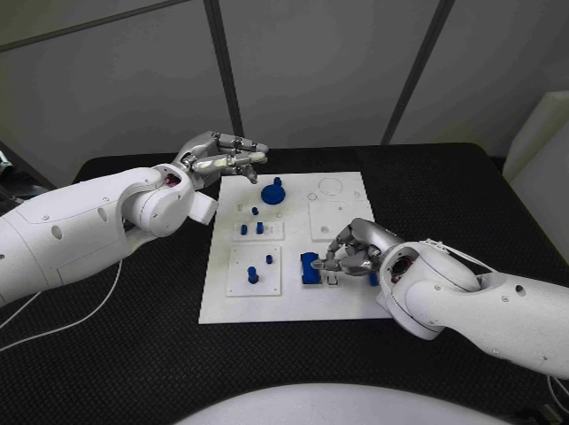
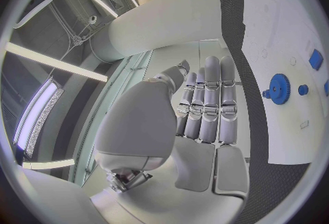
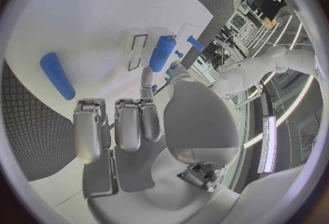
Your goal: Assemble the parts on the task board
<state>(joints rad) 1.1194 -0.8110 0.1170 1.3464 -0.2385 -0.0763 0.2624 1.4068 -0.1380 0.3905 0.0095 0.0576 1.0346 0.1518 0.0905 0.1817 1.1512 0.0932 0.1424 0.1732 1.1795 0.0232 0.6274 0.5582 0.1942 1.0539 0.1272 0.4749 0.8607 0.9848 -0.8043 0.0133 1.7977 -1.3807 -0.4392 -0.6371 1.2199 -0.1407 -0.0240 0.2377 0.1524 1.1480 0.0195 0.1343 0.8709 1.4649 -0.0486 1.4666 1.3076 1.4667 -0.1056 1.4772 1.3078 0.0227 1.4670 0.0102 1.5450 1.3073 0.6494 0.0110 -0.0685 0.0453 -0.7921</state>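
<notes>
On the task board (image 1: 348, 299), near edge: right hand (image 1: 350, 251), fingers curled, nothing gripped, sits just beside blue bar (image 1: 310, 268); left hand (image 1: 220, 158) far, empty.

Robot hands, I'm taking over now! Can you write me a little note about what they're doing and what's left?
Left robot hand: raised over the task board's far left corner, fingers together, holding nothing.
Right robot hand: curled low over the board's near right part, beside the blue block; whether it holds anything is unclear.
Done: blue gear sits on the board, blue pegs stand in their plates.
Left: the loose blue bar at the board's right, apparently.
</notes>
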